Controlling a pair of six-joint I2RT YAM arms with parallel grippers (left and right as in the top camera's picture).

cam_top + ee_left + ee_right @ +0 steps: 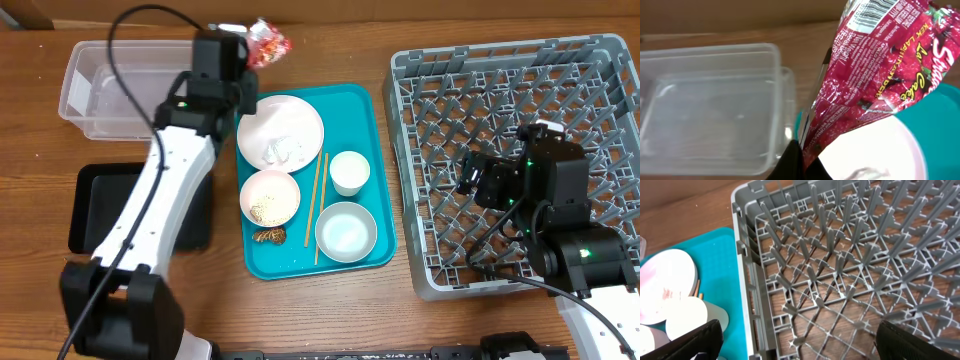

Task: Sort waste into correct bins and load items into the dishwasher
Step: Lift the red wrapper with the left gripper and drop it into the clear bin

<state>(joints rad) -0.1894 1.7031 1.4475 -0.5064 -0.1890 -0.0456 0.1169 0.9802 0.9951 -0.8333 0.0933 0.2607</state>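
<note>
At ten o'clock on the tabletop (330, 40) sits the clear tub (100, 85), nothing visible in it, with the black tray (95, 205) at its six o'clock, partly under the left arm (165, 190). At the tub's three o'clock the left pincer (248, 52) is clamped on the red wrapper (875, 75), gripping its lower edge. The foil is held up by the twelve o'clock edge of the teal tray (375, 140), over the rim of the plate (280, 125) and apart from the tub. On that plate lies the tissue (285, 152). At its six o'clock a bowl (270, 197) holds rice (266, 210), with brown scraps (268, 236) just below. Chopsticks (320, 205) run down the tray's middle, with a cup (349, 172) and a second bowl (346, 230) at their three o'clock. At three o'clock on the tabletop the rack (520, 90) carries no dishes, and the right pincer (478, 180) hovers over it spread wide, holding nothing. The step in hand looks to be binning the wrapper. The next move calls for carrying it toward nine o'clock until it is over the tub, then letting go.
</note>
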